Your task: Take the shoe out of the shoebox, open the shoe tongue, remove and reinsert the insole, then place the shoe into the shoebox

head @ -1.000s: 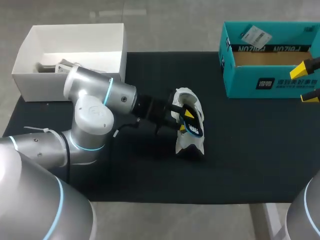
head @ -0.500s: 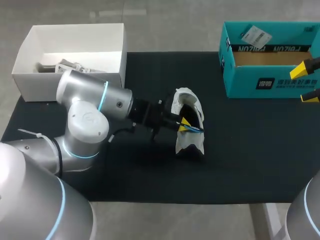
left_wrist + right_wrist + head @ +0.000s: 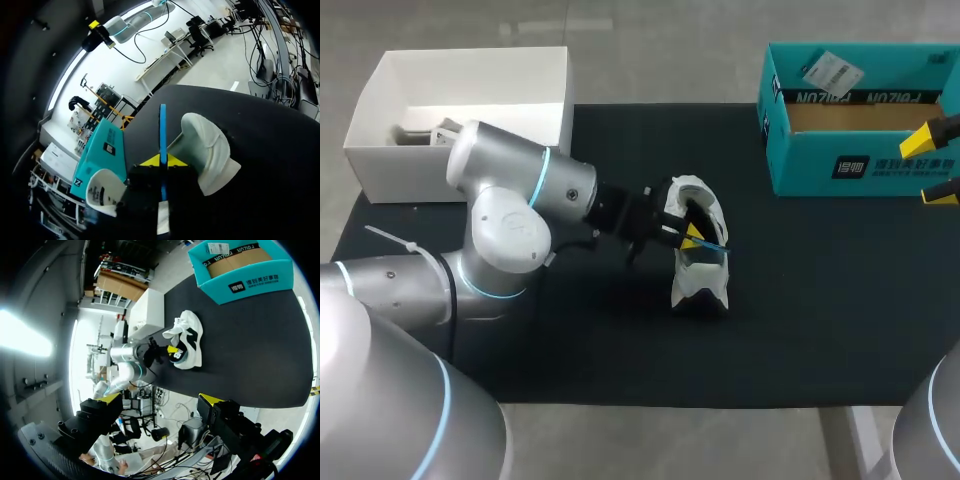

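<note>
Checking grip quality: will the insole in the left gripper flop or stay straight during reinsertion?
Probably fairly stiff: the insole runs straight out from the left gripper without sagging. Likely light, since it looks thin edge-on. The shoe stands unheld, so it may shift.

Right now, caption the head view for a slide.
Left gripper pinches the insole at the shoe's opening; shoebox stands apart.

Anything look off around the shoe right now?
Only the blue insole: it stands on edge, partly out of the white shoe, pinched in the left gripper, which fits the insole step. Nothing looks spilled or damaged.
</note>
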Motion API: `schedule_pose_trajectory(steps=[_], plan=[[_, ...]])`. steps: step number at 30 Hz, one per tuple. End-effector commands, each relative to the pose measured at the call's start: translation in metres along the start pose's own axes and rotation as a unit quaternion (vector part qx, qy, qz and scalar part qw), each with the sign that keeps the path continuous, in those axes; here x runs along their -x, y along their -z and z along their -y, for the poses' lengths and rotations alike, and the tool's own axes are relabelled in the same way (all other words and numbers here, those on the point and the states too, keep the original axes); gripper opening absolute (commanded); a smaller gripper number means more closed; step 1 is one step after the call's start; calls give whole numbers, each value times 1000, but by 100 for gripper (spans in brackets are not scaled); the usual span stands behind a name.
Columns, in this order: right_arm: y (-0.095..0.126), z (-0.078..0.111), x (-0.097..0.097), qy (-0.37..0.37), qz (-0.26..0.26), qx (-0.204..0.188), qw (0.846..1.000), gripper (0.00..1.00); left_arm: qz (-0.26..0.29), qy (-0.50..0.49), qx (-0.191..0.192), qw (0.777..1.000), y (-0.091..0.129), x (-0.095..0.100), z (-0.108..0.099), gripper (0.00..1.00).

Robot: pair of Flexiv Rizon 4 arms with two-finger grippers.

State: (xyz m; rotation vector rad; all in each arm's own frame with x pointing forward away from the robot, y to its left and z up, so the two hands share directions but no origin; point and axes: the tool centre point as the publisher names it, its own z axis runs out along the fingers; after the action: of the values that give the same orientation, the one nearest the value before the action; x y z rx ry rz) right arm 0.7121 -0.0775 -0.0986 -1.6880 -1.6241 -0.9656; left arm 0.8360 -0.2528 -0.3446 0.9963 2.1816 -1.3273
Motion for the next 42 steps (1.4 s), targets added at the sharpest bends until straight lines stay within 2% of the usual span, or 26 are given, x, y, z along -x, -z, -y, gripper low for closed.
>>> schedule_pose_trajectory(steps=[1,8,12,13,14,16,19,20,29,34,42], plan=[[-1,1,0,0,1,1,1000,100,-16,3,12,1000,-8,6,-7,0],[-1,1,0,0,1,1,1000,100,-8,14,22,1000,-10,9,-21,0],[-1,1,0,0,1,1,1000,100,-12,19,16,1000,-9,4,-16,0],[-1,1,0,0,1,1,1000,100,-8,20,11,1000,-7,2,-11,21],[-1,1,0,0,1,1,1000,100,-7,19,9,1000,-5,0,-8,32],[-1,1,0,0,1,1,1000,100,-7,20,7,1000,-2,-4,-1,29],[-1,1,0,0,1,1,1000,100,-5,17,8,1000,1,-9,7,4],[-1,1,0,0,1,1,1000,100,-5,14,7,1000,2,-10,10,0],[-1,1,0,0,1,1,1000,100,-6,4,10,1000,9,-16,26,0],[-1,1,0,0,1,1,1000,100,-6,9,17,1000,3,-18,13,0],[-1,1,0,0,1,1,1000,100,0,-12,33,999,-9,-3,1,0]])
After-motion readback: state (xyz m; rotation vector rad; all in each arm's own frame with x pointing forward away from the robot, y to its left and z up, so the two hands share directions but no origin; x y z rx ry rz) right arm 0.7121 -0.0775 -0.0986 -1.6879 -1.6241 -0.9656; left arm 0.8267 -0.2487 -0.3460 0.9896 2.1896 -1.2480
